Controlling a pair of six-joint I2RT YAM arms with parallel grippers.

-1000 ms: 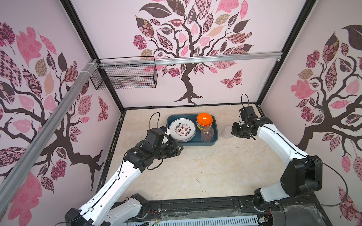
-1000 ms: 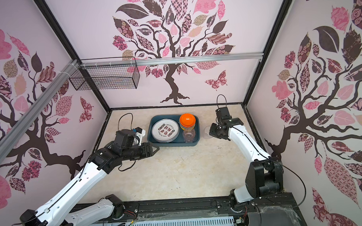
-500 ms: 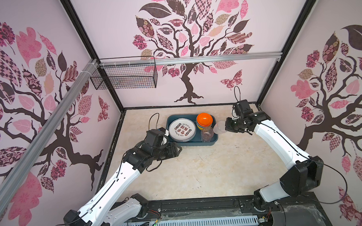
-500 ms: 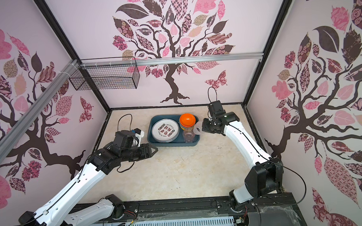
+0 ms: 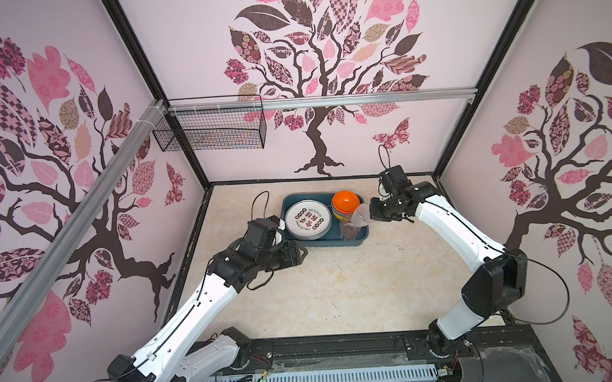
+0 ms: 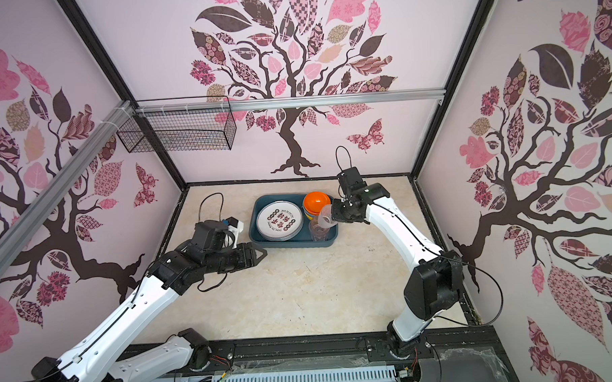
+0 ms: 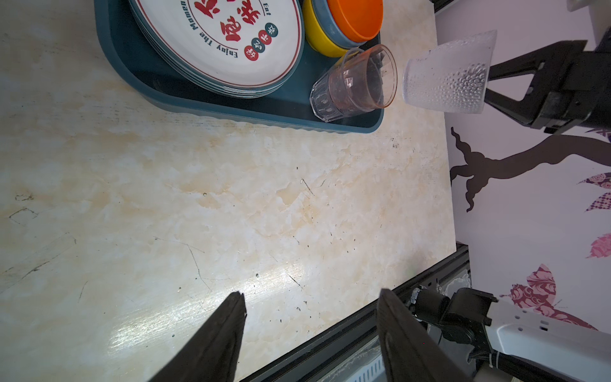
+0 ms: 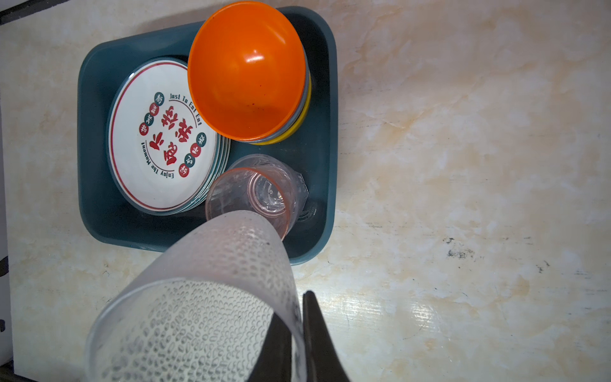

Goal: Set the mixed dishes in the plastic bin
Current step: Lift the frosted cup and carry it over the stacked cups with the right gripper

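plastic bin (image 5: 320,244) | plates (image 5: 307,218), bowls (image 5: 345,201), pinkish cup (image 5: 348,229) inside | right gripper (image 8: 297,317) pinching frosted cup (image 8: 198,297) above its edge | left gripper (image 7: 310,296) spread, empty

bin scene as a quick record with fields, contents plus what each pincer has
bin: teal tub on the table
in bin: plate stack; bowl stack, orange on top; pinkish cup
right pincer: shut on rim of frosted cup, cup tilted in the air by the pinkish cup
left pincer: open, empty, over the table
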